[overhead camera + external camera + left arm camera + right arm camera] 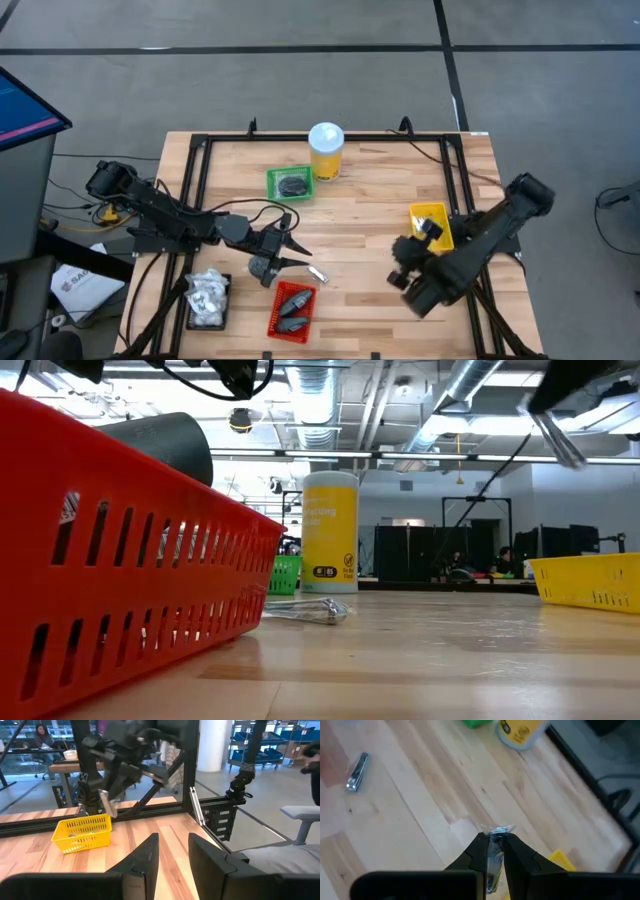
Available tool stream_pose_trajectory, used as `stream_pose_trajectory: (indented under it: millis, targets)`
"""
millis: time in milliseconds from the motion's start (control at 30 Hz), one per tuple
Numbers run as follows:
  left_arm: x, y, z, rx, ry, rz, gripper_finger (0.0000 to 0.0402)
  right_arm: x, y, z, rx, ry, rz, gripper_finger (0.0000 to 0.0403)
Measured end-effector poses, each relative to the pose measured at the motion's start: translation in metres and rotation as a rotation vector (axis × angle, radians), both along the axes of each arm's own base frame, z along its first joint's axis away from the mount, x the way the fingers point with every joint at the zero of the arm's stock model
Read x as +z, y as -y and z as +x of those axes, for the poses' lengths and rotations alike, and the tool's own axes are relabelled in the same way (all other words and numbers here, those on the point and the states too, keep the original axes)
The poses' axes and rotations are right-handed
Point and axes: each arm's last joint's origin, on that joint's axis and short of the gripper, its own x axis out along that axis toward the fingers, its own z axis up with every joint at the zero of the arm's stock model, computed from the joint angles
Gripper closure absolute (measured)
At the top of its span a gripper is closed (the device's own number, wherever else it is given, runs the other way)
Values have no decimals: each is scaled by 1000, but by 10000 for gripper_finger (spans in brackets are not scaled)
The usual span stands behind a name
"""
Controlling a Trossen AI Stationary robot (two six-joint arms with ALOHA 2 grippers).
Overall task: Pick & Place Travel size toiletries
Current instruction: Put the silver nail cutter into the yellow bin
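Note:
A silvery nail clipper in a clear plastic wrapper sits in my shut right gripper (494, 842), which hovers above the table near the yellow tray (432, 226). A second silvery nail clipper lies flat on the wood and also shows in the right wrist view (356, 771). My left gripper (290, 250) is open and holds nothing, standing above the table just behind the red tray of long dark grey items, to the right of the black tray (208, 300) of white sachets. The green tray (290, 183) holds dark items. My right gripper pinches the wrapped nail clipper between its two fingers. The wrapper's crinkled end (501, 829) sticks out past the fingertips. The fingers come from above, slanting down, and lie along the clipper. It is lifted clear of the table.
A tall yellow jar with a white lid (326, 150) stands at the far middle, beside the green tray. A black metal frame (200, 160) runs around the table's edges. Bare wood lies in the middle (370, 215). People sit at desks in the room behind (42, 735).

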Motion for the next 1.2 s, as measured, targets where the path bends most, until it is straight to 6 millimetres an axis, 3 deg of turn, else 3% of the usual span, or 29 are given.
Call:
stream_pose_trajectory:
  millis: [267,533,933,1200]
  targets:
    - [0,0,0,0,3,-1,305,-23,43,-56,-98,80,130,376]
    - [0,0,0,4,3,-1,305,-40,75,-89,-192,119,212,376]
    - [0,0,0,3,3,-1,305,-62,94,-103,-289,81,247,376]
    - [0,0,0,3,2,0,305,-68,96,-102,-320,52,254,345]
